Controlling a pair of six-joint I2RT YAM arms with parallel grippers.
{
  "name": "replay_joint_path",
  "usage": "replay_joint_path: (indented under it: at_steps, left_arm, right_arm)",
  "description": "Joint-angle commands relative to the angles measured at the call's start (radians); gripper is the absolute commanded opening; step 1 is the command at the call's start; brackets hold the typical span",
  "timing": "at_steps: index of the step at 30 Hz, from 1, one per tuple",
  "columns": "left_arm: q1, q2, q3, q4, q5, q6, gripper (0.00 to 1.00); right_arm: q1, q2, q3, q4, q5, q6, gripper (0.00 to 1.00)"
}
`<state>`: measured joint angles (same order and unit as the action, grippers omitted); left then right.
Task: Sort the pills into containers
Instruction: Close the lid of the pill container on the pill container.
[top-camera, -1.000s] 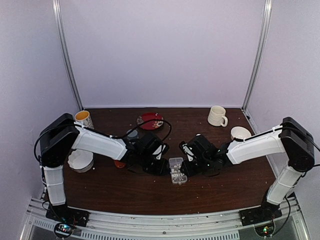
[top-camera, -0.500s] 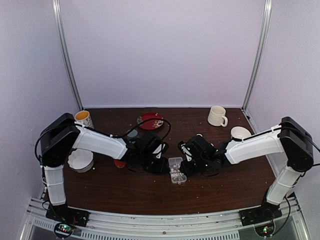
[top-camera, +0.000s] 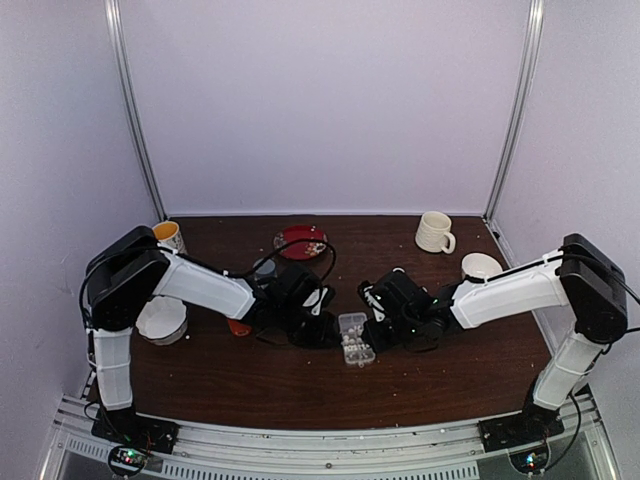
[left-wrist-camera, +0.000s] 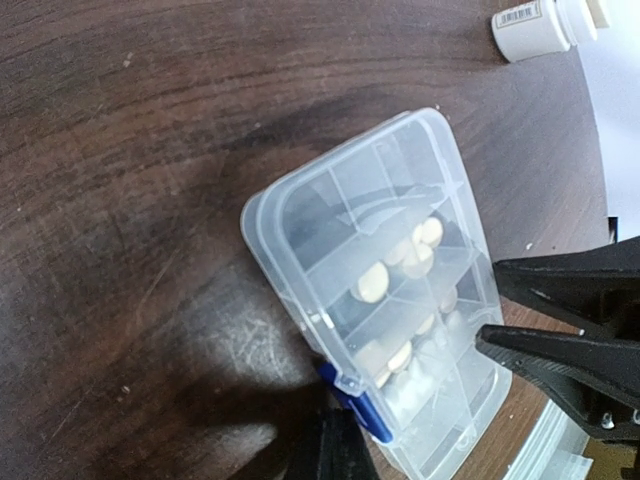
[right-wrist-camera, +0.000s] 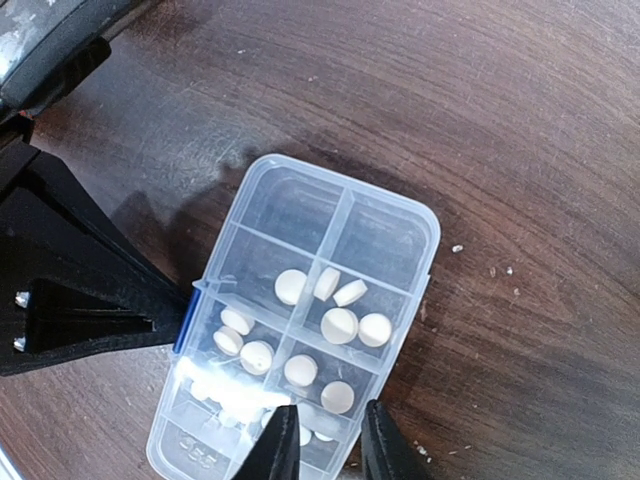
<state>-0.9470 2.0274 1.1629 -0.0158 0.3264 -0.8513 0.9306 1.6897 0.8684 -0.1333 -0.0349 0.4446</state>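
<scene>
The right gripper (right-wrist-camera: 331, 412) has crept in, fingers slightly apart over the pills (right-wrist-camera: 340, 325) in the organizer box (right-wrist-camera: 385, 235); the left gripper (left-wrist-camera: 331, 438), shut, abuts its blue latch (left-wrist-camera: 357, 401).

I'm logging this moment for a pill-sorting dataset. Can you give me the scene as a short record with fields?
box: flat clear plastic organizer box on the dark wooden table
pills: small whitish round tablets spread over several cells; the two cells at one end are empty
left fingers: shut, at the box's blue latch
right fingers: slightly apart, at the box's opposite edge; grip unclear
background: white mug, red plate
</scene>
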Motion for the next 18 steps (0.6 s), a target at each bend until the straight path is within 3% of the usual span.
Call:
replay_joint_path:
  at_steps: [1, 5, 9, 13, 15, 18]
  left_arm:
    - [-0.019, 0.055, -0.013, 0.233, 0.071, -0.047, 0.00]
    - [-0.018, 0.048, 0.002, 0.192, 0.039, -0.026, 0.00]
    - [-0.016, -0.047, 0.016, 0.007, -0.124, 0.066, 0.00]
    - [-0.013, -0.197, 0.012, -0.159, -0.289, 0.145, 0.00]
    - [-0.012, -0.282, -0.001, -0.222, -0.381, 0.169, 0.11]
    - [-0.012, -0.404, -0.029, -0.322, -0.494, 0.184, 0.40]
  right_arm:
    - [0.016, 0.044, -0.055, -0.024, -0.074, -0.005, 0.22]
    - [0.012, 0.033, -0.060, -0.021, -0.052, 0.011, 0.21]
    - [-0.008, -0.054, -0.085, -0.025, -0.009, 0.002, 0.28]
    - [-0.010, -0.193, -0.099, -0.058, 0.074, -0.028, 0.28]
    - [-0.010, -0.256, -0.109, -0.065, 0.107, -0.040, 0.33]
    - [-0.011, -0.337, -0.127, -0.061, 0.138, -0.059, 0.41]
